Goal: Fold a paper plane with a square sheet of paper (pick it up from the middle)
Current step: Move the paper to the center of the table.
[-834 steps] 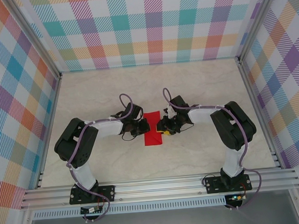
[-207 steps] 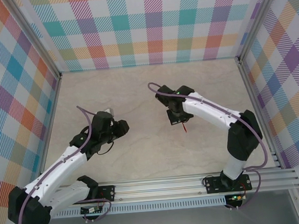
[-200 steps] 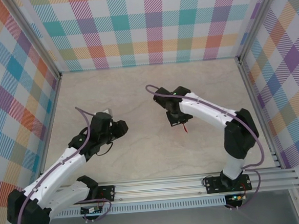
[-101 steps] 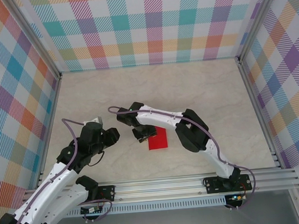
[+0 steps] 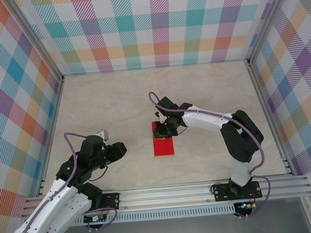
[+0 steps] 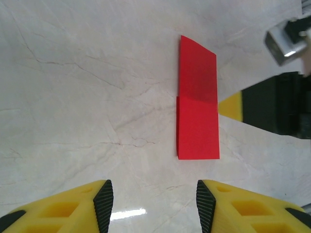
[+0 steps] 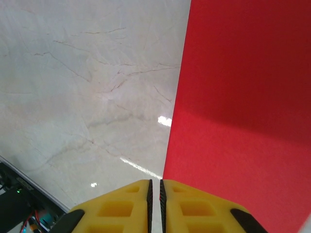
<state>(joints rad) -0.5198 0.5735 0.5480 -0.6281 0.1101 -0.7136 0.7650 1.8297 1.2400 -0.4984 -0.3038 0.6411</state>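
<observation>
Nearest me, along the rail [image 5: 166, 193], sit the two arm bases. The left arm is tucked low on its own side. The left gripper [image 5: 117, 149] hangs over bare table [image 5: 106, 98], well apart from the paper. In its wrist view the yellow fingers [image 6: 103, 199] stand wide apart with nothing between them.

Further in, about mid-table, the red paper [image 5: 163, 145] lies flat as an oblong, longer than wide, its long side running away from the rail. From the left wrist camera the paper [image 6: 198, 124] shows a line across its middle. One half is darker than the other and the side edge steps slightly there; whether that is a fold or a shadow I cannot tell.

Over the paper's far end is the right gripper [image 5: 163, 130], its arm stretched in from the right and its yellow tip [image 6: 229, 106] at the paper's edge. Its fingers [image 7: 131, 199] are pressed together with only a hairline slit, and nothing shows in the slit. The paper [image 7: 243, 97] spreads just beyond the tips, off to one side.

Behind it all stand the checked walls [image 5: 160, 25].
</observation>
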